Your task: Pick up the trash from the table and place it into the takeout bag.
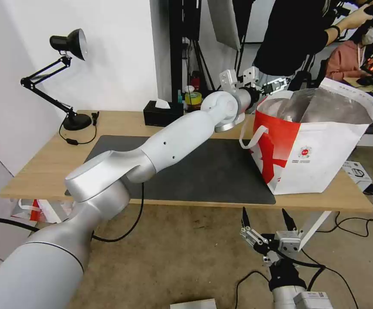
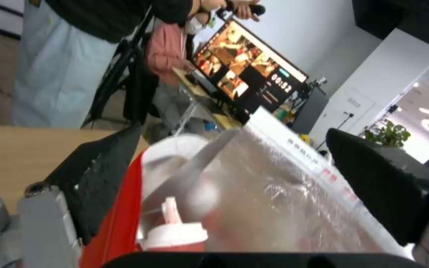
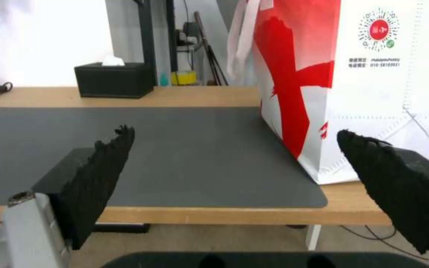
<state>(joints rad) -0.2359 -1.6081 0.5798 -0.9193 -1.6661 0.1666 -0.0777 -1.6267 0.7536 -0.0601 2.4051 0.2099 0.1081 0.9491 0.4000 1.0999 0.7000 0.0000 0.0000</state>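
The takeout bag (image 1: 324, 159) stands on the right end of the light-wood table (image 1: 36, 171), partly on the dark grey mat (image 1: 212, 171). My left arm reaches across the table, and my left gripper (image 1: 281, 86) hovers open at the bag's top rim. In the left wrist view the gripper (image 2: 234, 163) points level across the foil lining (image 2: 284, 201). A red cup with white lid and straw (image 2: 175, 232), a piece of the trash, stands inside the bag. My right gripper (image 1: 266, 216) hangs open and holding nothing in front of the table's front edge, facing the bag (image 3: 373, 93).
A black tissue box (image 1: 160, 112) and a yellow tape roll (image 1: 193, 98) sit at the table's back edge. A black desk lamp (image 1: 68, 43) stands at the back left. Cables lie on the floor. A person stands behind the bag.
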